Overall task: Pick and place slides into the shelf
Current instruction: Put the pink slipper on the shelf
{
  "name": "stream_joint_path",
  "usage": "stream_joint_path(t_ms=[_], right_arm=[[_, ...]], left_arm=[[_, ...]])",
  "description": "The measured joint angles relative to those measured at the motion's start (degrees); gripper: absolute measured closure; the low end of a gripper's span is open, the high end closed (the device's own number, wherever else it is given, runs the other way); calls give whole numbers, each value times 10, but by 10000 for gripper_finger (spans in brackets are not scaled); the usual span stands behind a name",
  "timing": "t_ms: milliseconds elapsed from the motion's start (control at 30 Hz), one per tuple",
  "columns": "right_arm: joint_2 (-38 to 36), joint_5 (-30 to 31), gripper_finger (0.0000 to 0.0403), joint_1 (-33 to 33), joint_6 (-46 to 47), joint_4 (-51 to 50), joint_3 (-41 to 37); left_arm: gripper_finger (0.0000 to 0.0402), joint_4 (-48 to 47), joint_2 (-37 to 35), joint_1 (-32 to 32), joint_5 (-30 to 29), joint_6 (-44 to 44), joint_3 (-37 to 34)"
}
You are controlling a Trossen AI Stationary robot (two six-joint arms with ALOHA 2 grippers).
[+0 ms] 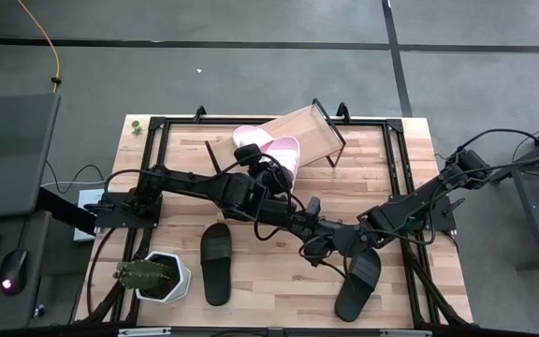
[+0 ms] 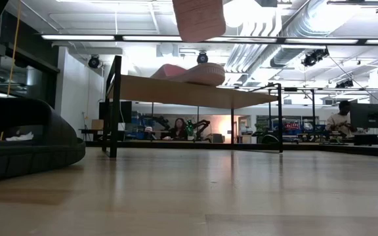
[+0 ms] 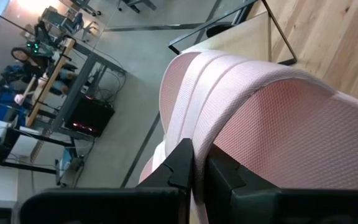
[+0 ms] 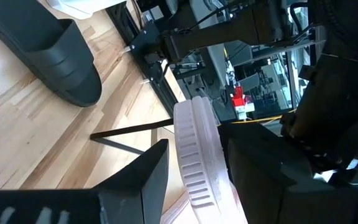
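A black open-toe slide sandal [image 2: 25,141] is seen by the table's front edge. A pale pink slide [image 3: 241,93] is pinched by its strap in the left gripper [image 3: 197,171] over the light-wood shelf [image 1: 302,131] near the rear edge; the right gripper [image 4: 194,144] is spread around a pink sole's edge

One camera hangs high up and looks straight down on the whole tabletop [image 1: 279,271]. Another sits low, right at the wood, and looks flat across it into the big room behind. Both see the shelf [image 1: 298,136] with a pink slide [image 2: 192,73] on it. The left wrist camera is very close to a pink slide [image 3: 260,124]. The right wrist camera looks along the wood at a black slide [image 4: 55,50] nearby.
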Motion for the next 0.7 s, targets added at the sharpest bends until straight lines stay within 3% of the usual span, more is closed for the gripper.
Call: stream_joint_path(t_ms=[700], right_arm=[[-1,-22,244,-6,7,-3,2]], left_arm=[[390,62,-28,-1,38,28,0]])
